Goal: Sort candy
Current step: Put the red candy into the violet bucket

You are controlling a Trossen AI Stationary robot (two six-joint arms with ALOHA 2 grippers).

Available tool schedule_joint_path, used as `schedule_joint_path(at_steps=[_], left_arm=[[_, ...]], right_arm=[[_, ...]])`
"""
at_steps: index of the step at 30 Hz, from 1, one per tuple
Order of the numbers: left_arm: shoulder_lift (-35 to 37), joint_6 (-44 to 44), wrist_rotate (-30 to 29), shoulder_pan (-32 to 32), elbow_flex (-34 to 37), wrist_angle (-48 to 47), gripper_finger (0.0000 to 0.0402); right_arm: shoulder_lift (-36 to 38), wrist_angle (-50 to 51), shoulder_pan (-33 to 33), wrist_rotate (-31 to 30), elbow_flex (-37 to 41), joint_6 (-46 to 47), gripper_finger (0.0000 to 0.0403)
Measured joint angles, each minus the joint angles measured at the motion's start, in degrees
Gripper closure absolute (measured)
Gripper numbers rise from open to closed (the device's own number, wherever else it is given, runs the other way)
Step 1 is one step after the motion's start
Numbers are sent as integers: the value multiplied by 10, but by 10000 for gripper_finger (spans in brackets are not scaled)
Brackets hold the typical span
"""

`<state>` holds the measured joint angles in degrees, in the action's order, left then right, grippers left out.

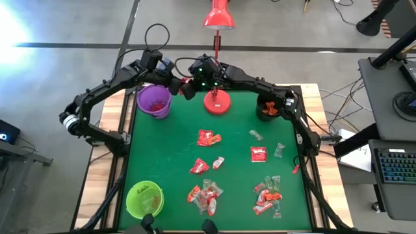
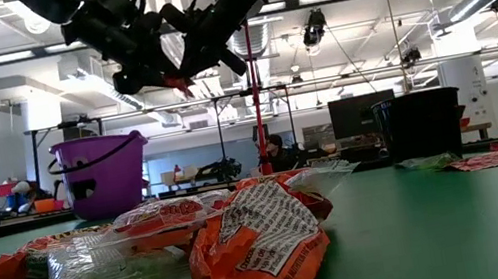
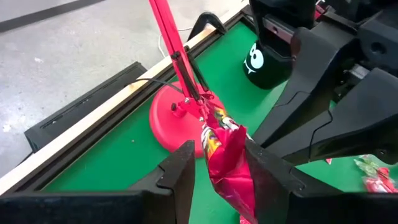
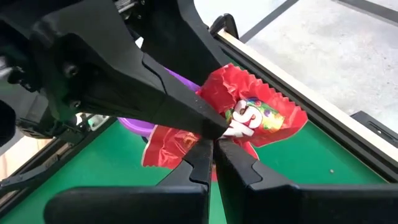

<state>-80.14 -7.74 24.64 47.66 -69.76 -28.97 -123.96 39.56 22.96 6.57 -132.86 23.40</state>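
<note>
Both arms meet up above the red lamp base (image 1: 216, 102), beside the purple bucket (image 1: 155, 100): right gripper (image 4: 214, 144) pinched tight on a red candy packet (image 4: 249, 115), left gripper (image 3: 217, 163) half-open around it (handover, I'd guess). Next, one lets go.

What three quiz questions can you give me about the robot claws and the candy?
1. True or false: the purple bucket is tipped over.
2. What colour is the candy packet pinched by the right claw? A red, B blue, C green.
3. How many buckets are there in all?
Key: 1 false, it stands upright. 2 A. 3 three: the purple bucket, the green bucket and the black bucket.
</note>
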Motion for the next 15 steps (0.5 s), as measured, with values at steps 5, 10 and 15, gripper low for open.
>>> schedule_joint_path(at_steps=[5, 10, 15], left_arm=[[2, 11, 0, 2, 0, -3, 344], [5, 15, 0, 3, 0, -3, 392], [5, 22, 0, 3, 0, -1, 391]], right_arm=[[1, 4, 0, 1, 0, 0, 394], [3, 3, 0, 0, 0, 0, 394], [4, 4, 0, 0, -7, 0, 394]])
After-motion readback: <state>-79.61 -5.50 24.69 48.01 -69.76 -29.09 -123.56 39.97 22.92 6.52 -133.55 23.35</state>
